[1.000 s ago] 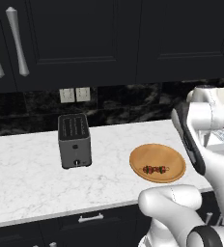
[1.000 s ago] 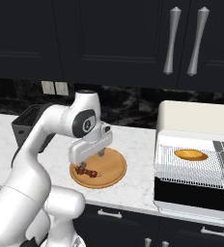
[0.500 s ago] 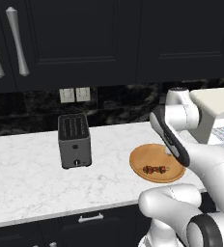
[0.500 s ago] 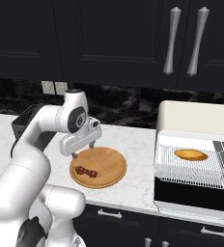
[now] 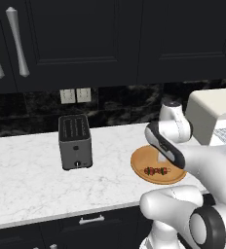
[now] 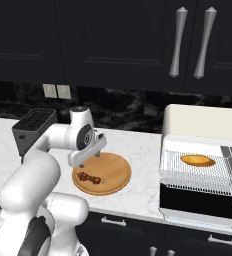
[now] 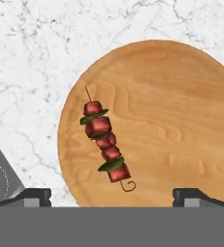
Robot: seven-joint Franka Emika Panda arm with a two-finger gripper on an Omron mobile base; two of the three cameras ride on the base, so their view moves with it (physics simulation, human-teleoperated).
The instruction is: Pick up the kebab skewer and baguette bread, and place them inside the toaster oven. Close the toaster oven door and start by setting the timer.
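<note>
The kebab skewer (image 7: pixel 105 142), red chunks with green bits on a thin stick, lies on a round wooden plate (image 7: pixel 172 116). My gripper (image 7: pixel 112 197) hangs open just above it, and its fingertips (image 7: pixel 33 195) stand wide to either side. From the right base the gripper (image 6: pixel 77 161) is over the plate's left part, close to the skewer (image 6: pixel 89 178). The baguette bread (image 6: pixel 198 160) rests on the pulled-out rack of the cream toaster oven (image 6: pixel 204 123). The toaster oven door (image 6: pixel 198 209) is folded down open. In the left base view the hand (image 5: pixel 161 156) covers the plate's far side above the skewer (image 5: pixel 156 171).
A dark grey slot toaster (image 5: pixel 75 141) stands on the white marble counter (image 5: pixel 32 180) to the left of the plate (image 5: pixel 144 168). Black cabinets with silver handles (image 6: pixel 178 42) hang above. The toaster oven (image 5: pixel 215 109) fills the counter's right end.
The arm has swung left, away from the toaster oven, and the open hand has come down over the plate and skewer. Skewer, plate and baguette have not moved.
</note>
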